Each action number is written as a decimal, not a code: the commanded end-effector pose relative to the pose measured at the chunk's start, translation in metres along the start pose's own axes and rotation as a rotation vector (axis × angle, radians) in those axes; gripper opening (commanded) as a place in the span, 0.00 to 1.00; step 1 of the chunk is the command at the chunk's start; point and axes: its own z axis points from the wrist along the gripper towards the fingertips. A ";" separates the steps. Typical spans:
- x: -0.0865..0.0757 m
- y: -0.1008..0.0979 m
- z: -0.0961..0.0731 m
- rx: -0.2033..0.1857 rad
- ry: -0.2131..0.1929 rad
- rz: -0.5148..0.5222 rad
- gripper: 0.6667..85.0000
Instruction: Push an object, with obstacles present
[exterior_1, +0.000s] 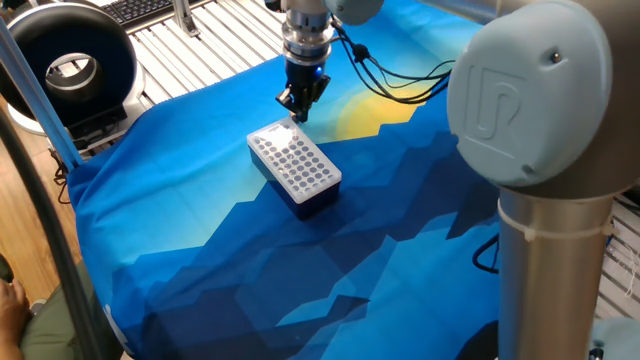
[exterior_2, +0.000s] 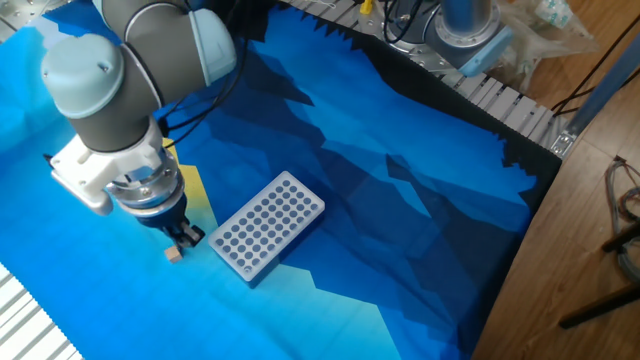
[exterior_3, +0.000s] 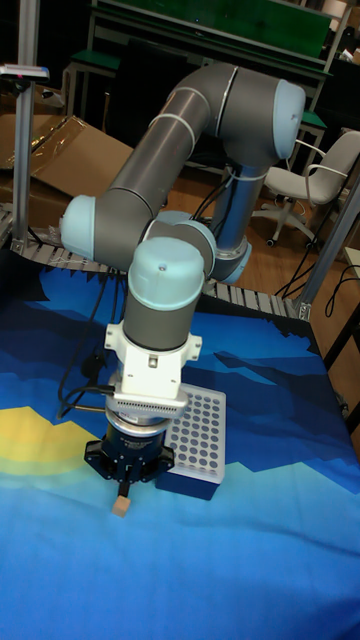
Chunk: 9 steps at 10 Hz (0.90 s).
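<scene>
The other fixed view shows, from the left, the tiny tan cube (exterior_2: 174, 254) on the blue cloth (exterior_2: 400, 230) that covers the surface, with the claw (exterior_2: 187, 236) just above and beside it, fingers drawn together and holding nothing. To the right, near but apart, lies the white perforated box (exterior_2: 267, 226). The risk, as I judge it, is that the cube is so small that it may slip sideways off the narrow fingertips and be left alone. In the tall fixed view the cube (exterior_3: 121, 508) sits directly under the claw (exterior_3: 124, 487), and the box (exterior_3: 192, 444) is close at the right, so a push that drifts right could strike it. Folds in the cloth may also catch or tip the cube.
</scene>
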 end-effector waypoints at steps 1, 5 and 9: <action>0.004 -0.019 -0.011 0.036 0.028 -0.007 0.00; -0.012 -0.041 -0.006 0.035 0.003 -0.052 0.00; -0.014 -0.043 -0.002 0.055 0.010 -0.040 0.00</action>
